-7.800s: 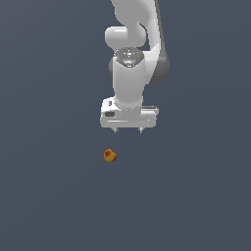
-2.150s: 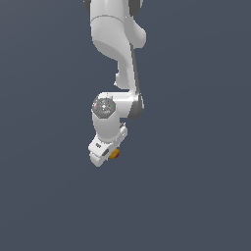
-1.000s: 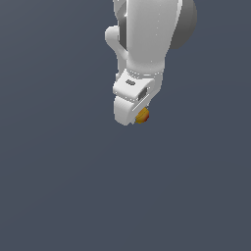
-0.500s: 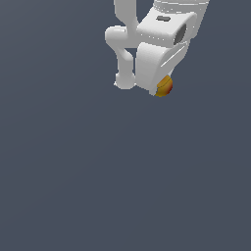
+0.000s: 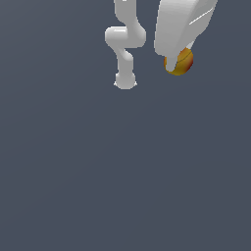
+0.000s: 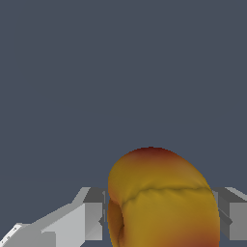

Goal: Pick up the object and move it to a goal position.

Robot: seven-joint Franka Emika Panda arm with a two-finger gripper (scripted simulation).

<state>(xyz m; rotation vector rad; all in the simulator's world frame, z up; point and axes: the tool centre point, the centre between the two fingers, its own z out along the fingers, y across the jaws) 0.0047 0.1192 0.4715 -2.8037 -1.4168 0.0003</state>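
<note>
The ball [image 5: 180, 62] is held high above the grey floor [image 5: 122, 186], pinched between the fingers of the gripper [image 5: 172, 63], which stand wide apart against its two sides. Over the last seconds it has been lifted clear of the ground and carried up and toward the exterior view's right, so that it now hangs close to that view's upper edge. The pickup is therefore judged done, and only the carry to the goal is left; no goal mark is shown in either view. In the wrist view the ball [image 6: 161, 202] fills the gap between the fingers [image 6: 91, 214], bulging forward beyond their tips, with nothing but bare floor [image 6: 120, 72] beyond. The grip is taken across the middle of a round, smooth-looking body, so a slip is thought possible under a quick swing. Open room lies on every side of the fingers, and only the arm's own base [image 5: 125, 81] stands well apart, toward the exterior view's left.
</note>
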